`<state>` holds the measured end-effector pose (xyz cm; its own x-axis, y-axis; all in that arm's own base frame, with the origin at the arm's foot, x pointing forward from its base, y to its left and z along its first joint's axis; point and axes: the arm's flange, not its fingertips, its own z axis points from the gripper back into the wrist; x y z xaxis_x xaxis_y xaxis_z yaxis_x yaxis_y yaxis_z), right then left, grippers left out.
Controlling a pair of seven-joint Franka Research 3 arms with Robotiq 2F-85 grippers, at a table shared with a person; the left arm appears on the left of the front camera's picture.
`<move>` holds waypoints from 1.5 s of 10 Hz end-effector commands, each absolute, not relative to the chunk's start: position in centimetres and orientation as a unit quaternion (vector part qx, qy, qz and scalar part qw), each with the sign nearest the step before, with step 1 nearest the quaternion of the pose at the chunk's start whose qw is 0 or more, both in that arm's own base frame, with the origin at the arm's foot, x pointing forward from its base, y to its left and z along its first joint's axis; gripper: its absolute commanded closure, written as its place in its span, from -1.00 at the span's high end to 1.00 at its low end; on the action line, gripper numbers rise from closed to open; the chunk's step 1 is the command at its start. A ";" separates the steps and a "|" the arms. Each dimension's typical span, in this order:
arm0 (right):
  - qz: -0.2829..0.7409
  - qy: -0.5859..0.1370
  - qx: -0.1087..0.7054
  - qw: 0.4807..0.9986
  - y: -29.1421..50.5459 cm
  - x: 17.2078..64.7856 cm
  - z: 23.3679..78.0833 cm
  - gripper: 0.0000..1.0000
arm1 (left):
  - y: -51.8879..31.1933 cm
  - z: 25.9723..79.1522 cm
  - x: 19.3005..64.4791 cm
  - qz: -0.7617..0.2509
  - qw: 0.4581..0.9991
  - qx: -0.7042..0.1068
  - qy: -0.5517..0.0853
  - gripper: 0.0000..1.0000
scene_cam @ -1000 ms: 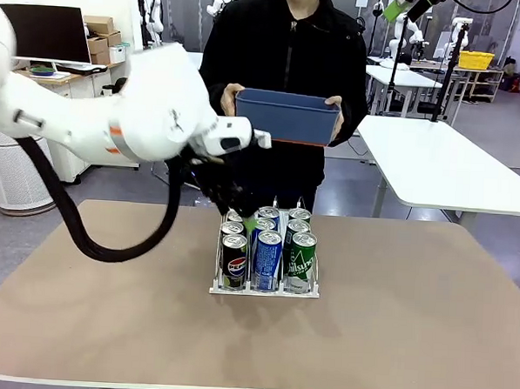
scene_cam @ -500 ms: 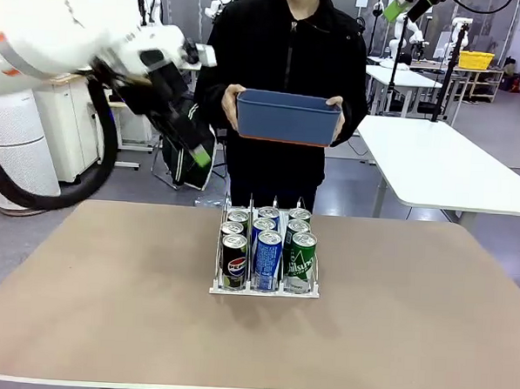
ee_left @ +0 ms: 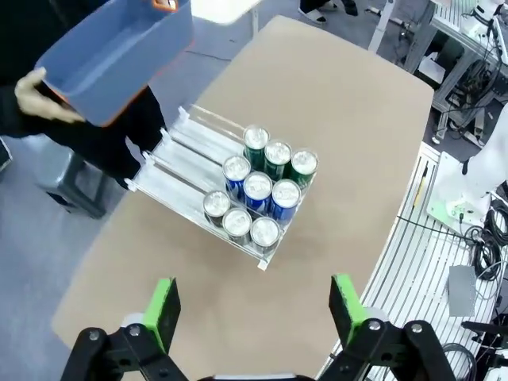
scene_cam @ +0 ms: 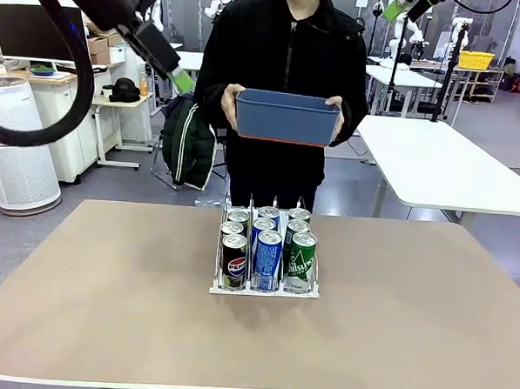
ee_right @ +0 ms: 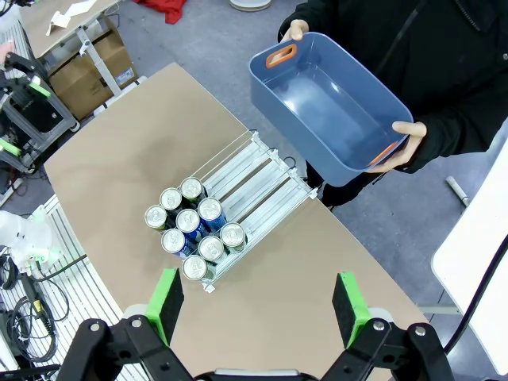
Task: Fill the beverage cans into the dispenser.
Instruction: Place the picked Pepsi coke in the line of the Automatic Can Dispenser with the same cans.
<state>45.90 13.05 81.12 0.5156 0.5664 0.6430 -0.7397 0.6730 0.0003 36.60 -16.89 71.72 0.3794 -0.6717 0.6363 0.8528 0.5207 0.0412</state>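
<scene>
Right now the tan surface (scene_cam: pixel 106 308) sits in a busy lab of white tables and shelving. At its centre stands the dispenser (scene_cam: pixel 264 289), three lanes holding nine beverage cans (scene_cam: pixel 267 258), three per lane. At 12 o'clock a person holds one blue bin (scene_cam: pixel 287 116) in two hands. The left gripper (scene_cam: pixel 166 63) hangs high at 10 o'clock, jaws released; the right gripper (ee_right: pixel 258 305), likewise spread, looks down on the rack.

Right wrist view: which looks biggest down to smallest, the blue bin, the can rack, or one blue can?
1. The blue bin, though it is held up nearer the camera, which flatters it.
2. The can rack, about as long but narrower.
3. A blue can, by far the smallest.
</scene>
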 end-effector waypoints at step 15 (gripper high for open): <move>0.380 -0.311 0.139 0.860 13.0 45.7 81.0 1.00 | -14.2 77.7 37.1 -0.481 0.782 -0.209 -0.336 1.00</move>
<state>45.90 13.05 81.12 0.5155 0.5664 0.6430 -0.7397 0.6730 0.0002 36.17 -14.14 77.23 0.3406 -0.6054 0.7193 0.8662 0.4996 0.0103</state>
